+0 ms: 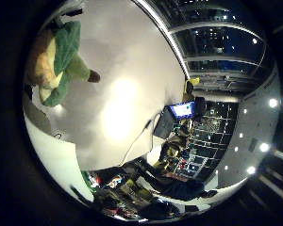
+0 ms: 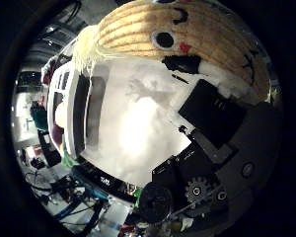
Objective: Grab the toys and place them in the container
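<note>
A plush corn cob toy (image 2: 187, 34), yellow and ribbed with a stitched face and pale tassel, fills much of the thumb side view, close against my palm. Its green leaves (image 1: 66, 47) show in the little finger side view. My right hand (image 2: 207, 118) has black finger parts curled against the toy, one fingertip (image 2: 185, 63) pressing its face. The toy hangs above the white table (image 2: 138, 133), where a shadow falls. A white container (image 2: 84, 108) stands on the table's side, with several coloured toys (image 2: 61, 118) inside.
A lit screen (image 1: 181, 109) stands at the table's far edge. A thin cable (image 1: 137, 139) runs from it across the tabletop. Cluttered shelves and gear (image 1: 132, 183) lie beyond the table edge.
</note>
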Controlling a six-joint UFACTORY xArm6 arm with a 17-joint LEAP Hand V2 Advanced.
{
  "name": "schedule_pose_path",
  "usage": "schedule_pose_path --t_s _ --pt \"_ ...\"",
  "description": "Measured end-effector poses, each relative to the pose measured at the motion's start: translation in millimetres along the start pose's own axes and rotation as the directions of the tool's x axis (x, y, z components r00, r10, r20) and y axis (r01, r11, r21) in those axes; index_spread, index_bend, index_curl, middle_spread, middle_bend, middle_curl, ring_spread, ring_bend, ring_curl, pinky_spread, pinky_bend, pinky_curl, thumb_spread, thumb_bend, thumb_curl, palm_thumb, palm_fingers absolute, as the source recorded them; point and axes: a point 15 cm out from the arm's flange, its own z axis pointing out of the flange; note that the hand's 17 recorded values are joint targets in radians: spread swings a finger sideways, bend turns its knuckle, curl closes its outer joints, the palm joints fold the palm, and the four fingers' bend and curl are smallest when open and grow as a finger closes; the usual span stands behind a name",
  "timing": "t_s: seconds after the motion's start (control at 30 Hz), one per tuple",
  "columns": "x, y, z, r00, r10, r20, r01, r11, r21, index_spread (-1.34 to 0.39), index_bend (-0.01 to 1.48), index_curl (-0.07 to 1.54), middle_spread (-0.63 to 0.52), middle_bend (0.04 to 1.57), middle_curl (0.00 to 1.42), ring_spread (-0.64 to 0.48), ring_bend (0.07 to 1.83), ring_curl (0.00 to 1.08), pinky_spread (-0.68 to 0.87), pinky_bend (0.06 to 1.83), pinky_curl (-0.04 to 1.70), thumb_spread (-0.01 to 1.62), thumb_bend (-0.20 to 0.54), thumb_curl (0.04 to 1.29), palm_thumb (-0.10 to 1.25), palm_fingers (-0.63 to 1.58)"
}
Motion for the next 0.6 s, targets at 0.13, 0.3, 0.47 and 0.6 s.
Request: schedule_pose_path --t_s 0.13,0.3,0.47,0.6 --pt "-20.2 31.7 -50.1 1.0 -0.023 0.002 0.022 1.0 0.004 -0.53 0.42 0.65 -0.35 0.79 0.63 -0.35 0.99 0.54 -0.56 0.93 0.52 0.91 -0.02 0.37 1.03 1.08" --pt "-89.0 52.1 -85.4 0.991 -0.094 0.096 0.096 0.995 -0.011 -0.54 0.41 0.68 -0.34 0.78 0.65 -0.34 0.99 0.55 -0.56 0.94 0.54 0.9 -0.02 0.35 1.03 1.08" --pt "-154.8 53.5 -109.0 0.976 -0.149 0.156 0.152 0.988 -0.002 -0.54 0.39 0.7 -0.35 0.77 0.67 -0.34 0.98 0.55 -0.56 0.93 0.55 0.9 -0.02 0.35 1.03 1.08" --pt "-208.9 47.1 -129.2 0.971 -0.182 0.157 0.18 0.983 0.029 -0.55 0.39 0.72 -0.35 0.76 0.68 -0.34 0.98 0.56 -0.56 0.93 0.55 0.9 -0.019 0.35 1.04 1.08"
